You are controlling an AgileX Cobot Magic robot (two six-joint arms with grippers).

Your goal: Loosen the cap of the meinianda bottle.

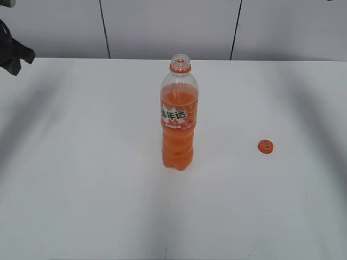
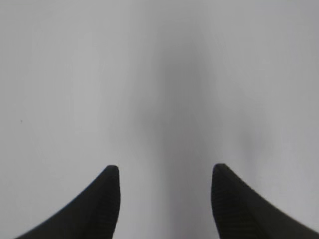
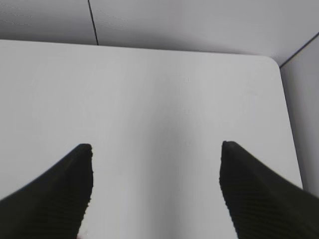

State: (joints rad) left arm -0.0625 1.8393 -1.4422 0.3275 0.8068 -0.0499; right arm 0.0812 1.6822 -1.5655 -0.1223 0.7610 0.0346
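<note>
The meinianda bottle [image 1: 179, 124] stands upright at the middle of the white table, filled with orange soda. Its neck [image 1: 180, 60] is bare, with only the orange ring below the thread. The orange cap [image 1: 265, 145] lies flat on the table to the bottle's right, well apart from it. My left gripper [image 2: 164, 169] is open over bare table with nothing between its fingers. My right gripper [image 3: 157, 147] is open wider, also over bare table. Neither wrist view shows the bottle or the cap.
The white table [image 1: 81, 189] runs back to a grey panelled wall [image 1: 162, 27]. A dark part of the left arm [image 1: 13, 51] shows at the far left edge. The right wrist view shows the table's rounded far corner [image 3: 271, 62].
</note>
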